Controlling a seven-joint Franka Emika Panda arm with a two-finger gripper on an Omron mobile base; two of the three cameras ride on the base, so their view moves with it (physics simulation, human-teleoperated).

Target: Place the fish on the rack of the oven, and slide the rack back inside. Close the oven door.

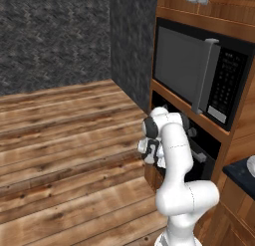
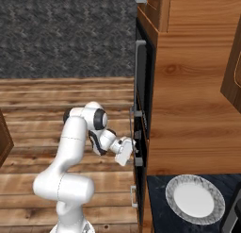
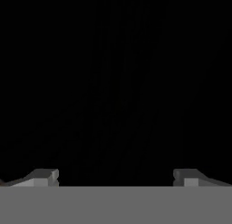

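The oven sits in the wooden cabinetry under the microwave, with a round knob on its control strip. Its door stands upright against the cabinet, seen edge-on in the right base view. My gripper is pressed up close to the door's front. In the hand view my gripper is open, its fingertips wide apart with nothing between them, and the black door glass lies just ahead. The fish and the rack are out of view.
A black microwave with a grey vertical handle hangs above the oven. To the right, a dark counter carries a white plate. Wooden floor stretches to the left, up to a dark stone wall.
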